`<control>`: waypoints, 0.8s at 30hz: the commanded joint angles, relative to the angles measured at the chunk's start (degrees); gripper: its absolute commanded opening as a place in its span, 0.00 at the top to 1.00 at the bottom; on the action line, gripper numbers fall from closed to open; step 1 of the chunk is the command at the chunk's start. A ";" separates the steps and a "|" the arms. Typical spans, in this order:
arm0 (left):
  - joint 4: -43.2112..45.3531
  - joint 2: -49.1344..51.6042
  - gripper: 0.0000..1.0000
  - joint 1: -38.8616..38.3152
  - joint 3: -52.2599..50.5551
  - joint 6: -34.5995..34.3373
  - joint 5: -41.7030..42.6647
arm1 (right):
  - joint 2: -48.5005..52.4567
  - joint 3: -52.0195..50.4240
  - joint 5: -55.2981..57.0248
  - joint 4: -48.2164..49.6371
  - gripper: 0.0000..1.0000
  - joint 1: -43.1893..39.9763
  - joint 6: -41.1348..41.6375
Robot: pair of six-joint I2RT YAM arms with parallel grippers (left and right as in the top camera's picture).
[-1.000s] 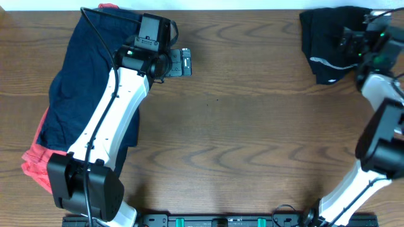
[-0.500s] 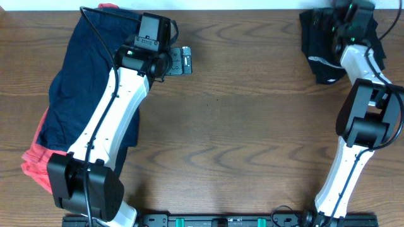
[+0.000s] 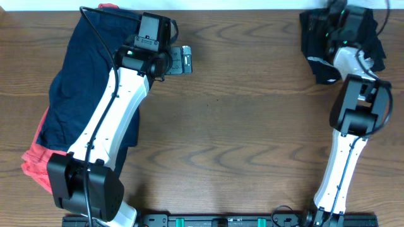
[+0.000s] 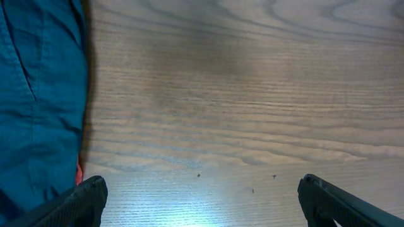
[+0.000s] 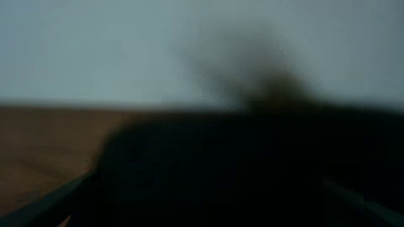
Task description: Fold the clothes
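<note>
- Between the fingers of your left gripper there is only bare wooden table. The jaws stand wide apart and grip nothing.
- Just outside one of those fingers, your left wrist view catches the edge of the navy shorts. They lie flat on the wood. A thin sliver of the red-orange piece peeps out under their hem, close to the fingertip.
- Further back along the left arm, the overhead view shows the navy shorts spread behind the gripper on its wrist side, with the arm crossing above them. The red-orange piece sticks out from under them at the corner nearest the arm's base, and a small bit shows at the far edge.
- Between the fingers of your right gripper, a dark mass of cloth fills the gap. That wrist view is badly blurred. The fingers sit at the frame's lower corners, spread wide. Whether they touch the cloth you cannot tell.
- Seen from overhead, the right gripper sits over the black shorts, which are bunched at the table's far right corner. A pale grey band shows on the side of the heap towards the arm's base.
- The two grippers are well apart, with open wood between them.
</note>
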 commanded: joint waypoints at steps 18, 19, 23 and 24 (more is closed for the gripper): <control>0.24 0.39 0.02 0.24 0.57 0.74 -0.70 | -4.59 0.02 -5.31 -4.96 0.01 -2.99 3.41; 0.24 0.39 0.02 0.24 0.57 0.72 -0.70 | -6.25 0.02 -5.31 -5.73 0.01 -2.93 3.39; 0.24 0.39 0.02 0.24 0.57 0.72 -0.70 | -14.62 0.02 -5.31 -10.40 0.01 -2.56 3.39; 0.24 0.39 0.02 0.24 0.55 0.72 -0.70 | -16.79 0.02 -5.31 -12.09 0.01 -2.49 3.39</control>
